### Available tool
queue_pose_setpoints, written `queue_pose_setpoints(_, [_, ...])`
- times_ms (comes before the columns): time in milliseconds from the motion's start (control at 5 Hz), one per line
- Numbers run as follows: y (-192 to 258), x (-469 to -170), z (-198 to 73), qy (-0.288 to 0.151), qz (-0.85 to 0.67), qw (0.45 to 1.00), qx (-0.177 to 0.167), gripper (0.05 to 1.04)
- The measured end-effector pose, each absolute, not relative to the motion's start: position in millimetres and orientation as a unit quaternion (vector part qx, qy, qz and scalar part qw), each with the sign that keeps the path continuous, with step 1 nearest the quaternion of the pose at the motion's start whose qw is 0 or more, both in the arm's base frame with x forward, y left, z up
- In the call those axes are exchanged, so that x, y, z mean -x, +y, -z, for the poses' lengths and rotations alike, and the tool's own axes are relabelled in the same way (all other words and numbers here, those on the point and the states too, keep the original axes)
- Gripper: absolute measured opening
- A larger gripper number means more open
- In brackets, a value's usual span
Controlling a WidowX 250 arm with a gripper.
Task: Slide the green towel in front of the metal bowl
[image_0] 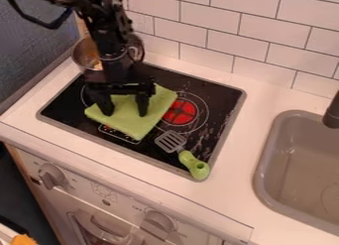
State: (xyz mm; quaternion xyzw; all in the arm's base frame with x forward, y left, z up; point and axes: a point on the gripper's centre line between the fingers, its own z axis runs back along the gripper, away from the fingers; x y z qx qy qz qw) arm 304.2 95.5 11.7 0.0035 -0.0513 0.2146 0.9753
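Green towel (129, 124) on the black stove top (222, 97), below the spread claw (124, 111)
The claw points down with its two fingers apart over the towel; whether they touch the cloth cannot be told. The metal bowl (84, 54) stands behind, partly hidden by the arm; the green-handled spatula (193, 164) lies near the towel, at the front edge

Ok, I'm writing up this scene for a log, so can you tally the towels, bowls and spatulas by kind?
Green towel: 1
Metal bowl: 1
Spatula with green handle: 1
Total: 3
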Motion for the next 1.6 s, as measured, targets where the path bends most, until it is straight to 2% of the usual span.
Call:
queue_pose_setpoints(600, [138.6, -271.8, -12.6, -0.056, -0.306, 0.95, -0.014, 1.001])
queue_pose_setpoints(1000, [160.7, -260.4, -14.1, -0.059, -0.336, 0.94, -0.016, 1.001])
queue_pose_setpoints(1400, [195.3, -266.5, -28.5, -0.081, -0.376, 0.923, -0.033, 1.001])
queue_pose_setpoints(1600, [196.5, -266.0, -28.8, -0.081, -0.379, 0.921, -0.029, 1.001])
